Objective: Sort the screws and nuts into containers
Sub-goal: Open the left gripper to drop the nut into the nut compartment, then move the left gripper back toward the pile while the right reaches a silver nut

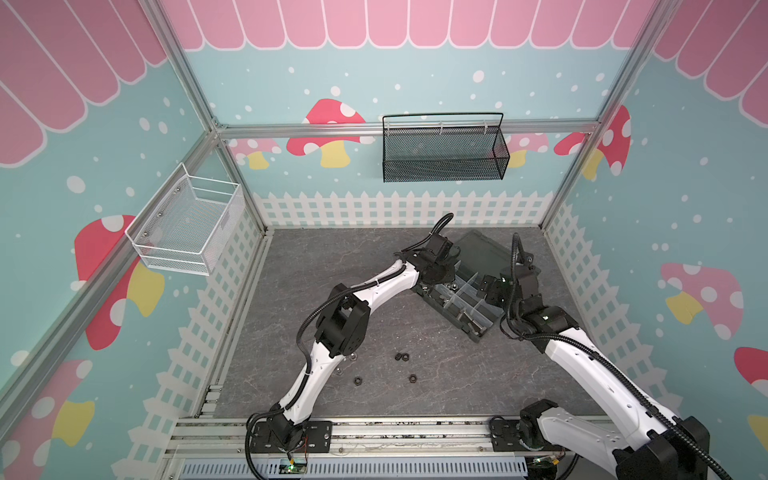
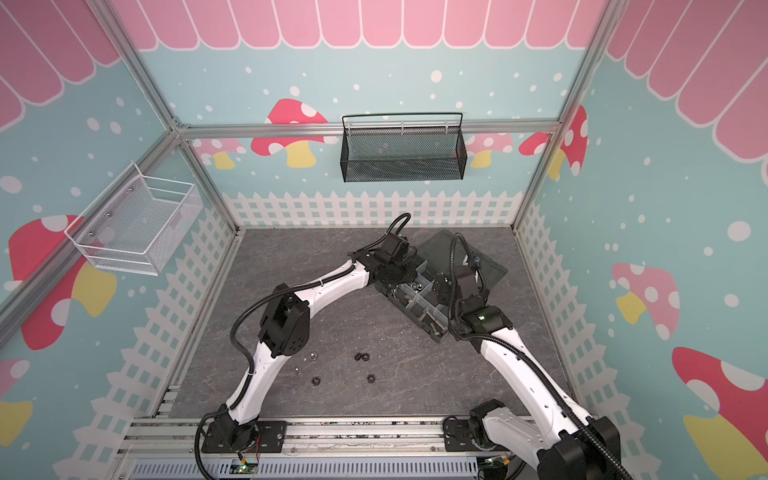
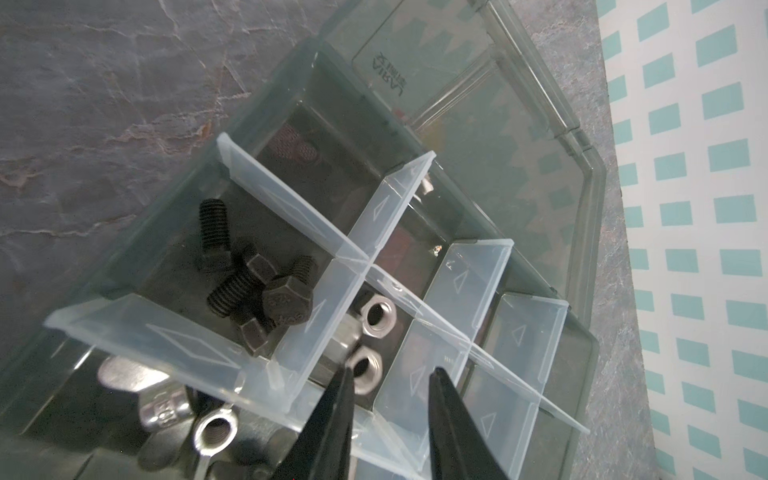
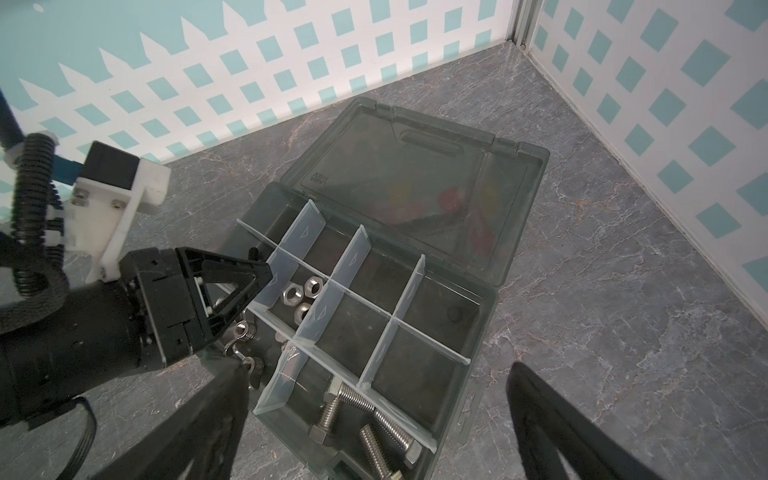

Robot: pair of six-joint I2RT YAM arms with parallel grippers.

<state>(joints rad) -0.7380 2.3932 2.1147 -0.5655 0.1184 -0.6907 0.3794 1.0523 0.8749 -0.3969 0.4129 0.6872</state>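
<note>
The organizer box (image 1: 478, 335) lies open at the back right of the table, its lid (image 4: 415, 195) folded flat. My left gripper (image 3: 392, 370) hovers over it, open by a narrow gap with nothing between the fingers; silver nuts (image 3: 377, 318) lie in the compartment just under one fingertip. Black screws (image 3: 249, 274) fill the neighbouring compartment, and wing nuts (image 3: 212, 432) another. My right gripper (image 4: 376, 368) is wide open, its fingers straddling the box end that holds silver screws (image 4: 365, 419). Loose black nuts (image 1: 402, 356) lie on the table.
More black nuts (image 1: 412, 377) (image 1: 358, 380) and small silver nuts (image 2: 311, 355) lie near the left arm's elbow. A black mesh basket (image 1: 444, 153) hangs on the back wall, a white wire basket (image 1: 187, 224) on the left wall.
</note>
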